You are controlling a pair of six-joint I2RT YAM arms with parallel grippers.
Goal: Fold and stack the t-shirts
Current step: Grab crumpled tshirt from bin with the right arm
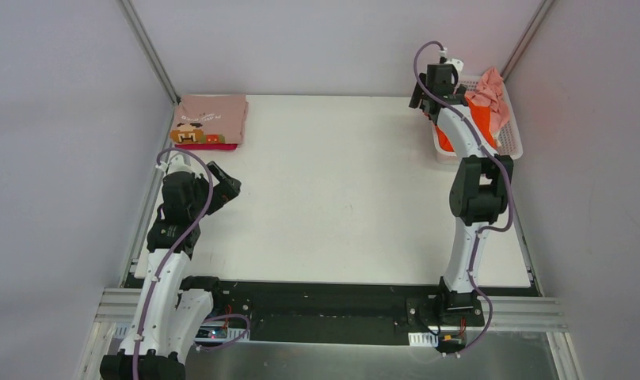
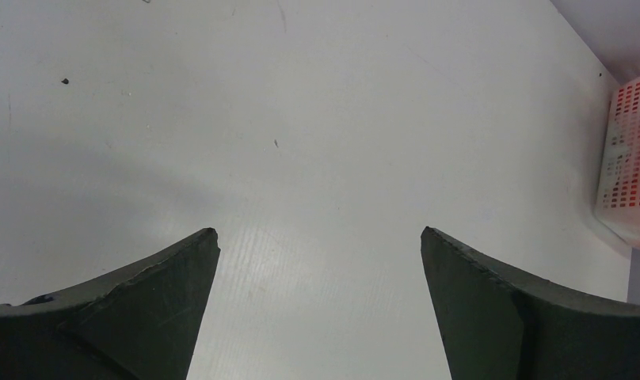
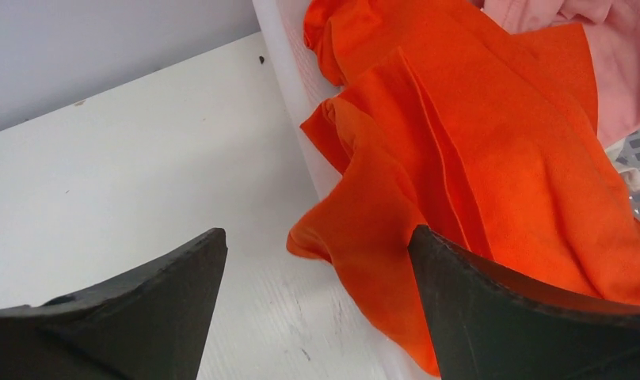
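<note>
A folded dusty-pink t-shirt with a pixel cartoon face [image 1: 214, 117] lies at the table's far left on a magenta t-shirt [image 1: 211, 146]. The bright orange t-shirt [image 3: 467, 150] spills over the rim of the white basket [image 3: 289, 71], with a light pink t-shirt [image 3: 618, 63] behind it. My right gripper [image 3: 317, 241] hangs open at the basket's left side, and a hanging flap of the orange cloth lies by its right finger [image 3: 491, 317], ungripped. My left gripper [image 2: 319, 231] is open over bare table, holding nothing.
The white lattice basket [image 1: 513, 141] stands at the far right corner against the wall. In the left wrist view the basket [image 2: 630, 158] shows at the right edge. Grey walls close in the table on three sides.
</note>
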